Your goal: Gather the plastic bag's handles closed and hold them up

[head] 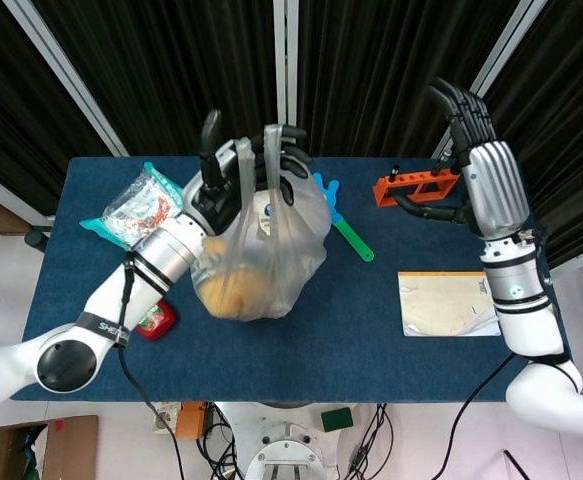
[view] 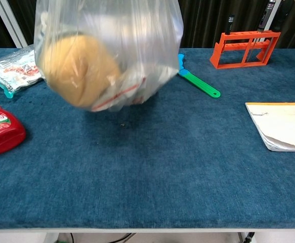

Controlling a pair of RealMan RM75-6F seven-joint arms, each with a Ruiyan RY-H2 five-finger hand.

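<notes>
Here the translucent plastic bag [head: 256, 255] with a round orange lump inside hangs straight below the left hand [head: 246, 170], whose dark fingers [head: 289, 160] curl through both gathered handles [head: 258, 165]; in the chest view its bottom clears the blue table [view: 187, 167]. The right hand [head: 476, 180] hovers well apart, fingers spread and empty.
</notes>
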